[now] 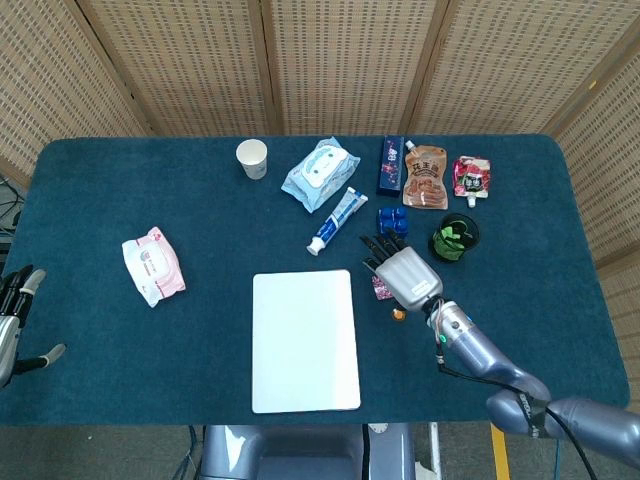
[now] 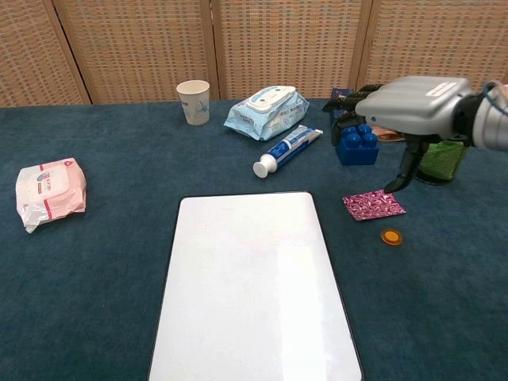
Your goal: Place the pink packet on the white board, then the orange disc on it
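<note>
The pink packet [image 2: 373,204] lies flat on the blue cloth, just right of the white board [image 2: 254,286]. In front of the packet sits the small orange disc [image 2: 390,236]. My right hand [image 2: 405,99] hovers over the packet with its fingers spread, holding nothing; its thumb points down at the packet's far edge. In the head view the right hand [image 1: 402,272] hides most of the packet, while the disc [image 1: 398,314] and the board [image 1: 305,340] show. My left hand [image 1: 10,325] stays open at the table's left edge.
Behind the packet stand a blue block [image 2: 356,145] and a green mesh cup [image 1: 455,237]. A toothpaste tube [image 2: 286,149], blue wipes pack [image 2: 266,111], paper cup [image 2: 194,101] and snack pouches [image 1: 426,176] line the back. A pink-white wipes pack [image 1: 153,265] lies at left.
</note>
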